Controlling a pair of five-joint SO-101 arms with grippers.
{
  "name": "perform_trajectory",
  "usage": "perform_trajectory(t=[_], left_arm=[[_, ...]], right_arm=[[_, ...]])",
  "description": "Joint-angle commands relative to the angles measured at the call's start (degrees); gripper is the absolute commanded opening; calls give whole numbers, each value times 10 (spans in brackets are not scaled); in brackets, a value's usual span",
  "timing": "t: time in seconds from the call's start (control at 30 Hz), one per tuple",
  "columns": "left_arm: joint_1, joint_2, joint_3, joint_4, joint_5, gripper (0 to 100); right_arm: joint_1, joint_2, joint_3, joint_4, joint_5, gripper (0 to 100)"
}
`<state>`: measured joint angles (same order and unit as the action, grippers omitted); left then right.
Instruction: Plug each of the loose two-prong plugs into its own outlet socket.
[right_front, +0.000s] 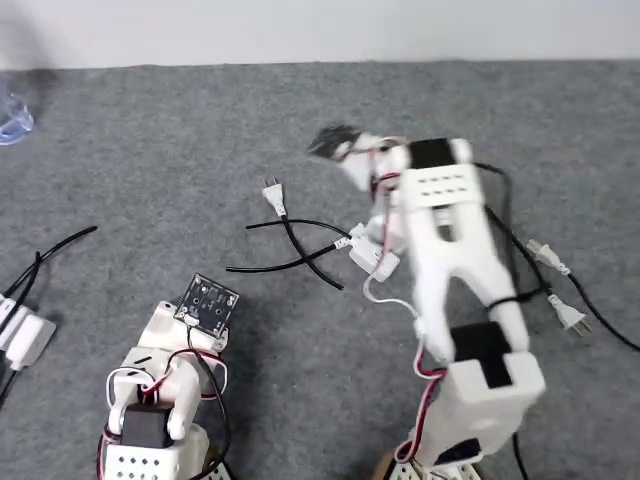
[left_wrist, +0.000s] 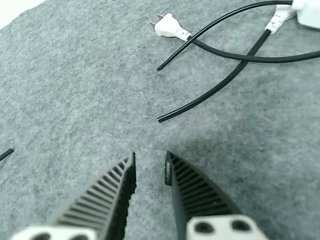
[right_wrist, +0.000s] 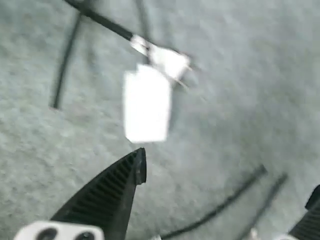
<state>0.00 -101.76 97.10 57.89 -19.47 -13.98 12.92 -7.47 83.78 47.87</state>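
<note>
Four white two-prong plugs counted: first plug (right_front: 272, 196), second plug (right_front: 345, 243), third plug (right_front: 547, 256), fourth plug (right_front: 570, 318), last two lying as pair well apart from others. Two white blocks counted: middle block (right_front: 374, 260), edge block (right_front: 28, 338). Two robot arms counted: left arm (right_front: 160, 395), right arm (right_front: 455, 240). One clear bluish item (right_front: 12, 118) noted.

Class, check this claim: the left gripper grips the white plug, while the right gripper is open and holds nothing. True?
No. The left wrist view shows the left gripper empty, the white plug lying loose on the carpet beyond it. The rest stands.
</note>
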Motion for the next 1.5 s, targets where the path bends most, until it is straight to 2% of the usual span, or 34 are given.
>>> perform_trajectory(t=[0.0,0.23,0.4,0.57,0.73,0.83,0.93,1.1,1.2,1.3,1.47], left_arm=[[4,-7,-6,2,-4,90],[4,-7,-6,2,-4,90],[4,-7,-6,3,-4,90],[4,-7,-6,3,-4,90],[4,-7,-6,3,-4,90],[4,-7,-6,3,-4,90],[4,-7,-6,3,-4,90],[4,-7,-6,3,-4,90],[4,-7,-6,3,-4,90],[4,-7,-6,3,-4,90],[4,-7,-6,3,-4,90]], right_arm=[[-36,10,-9,13,-8,464],[-92,18,-1,79,-5,464],[-114,22,50,48,31,464],[-81,44,100,-55,33,464],[-29,91,99,-98,37,464],[-11,115,99,-95,78,463],[3,123,99,-95,100,381],[1,122,91,-95,98,0],[0,122,84,-87,99,69],[-7,122,62,-58,99,1],[-15,122,3,5,99,10]])
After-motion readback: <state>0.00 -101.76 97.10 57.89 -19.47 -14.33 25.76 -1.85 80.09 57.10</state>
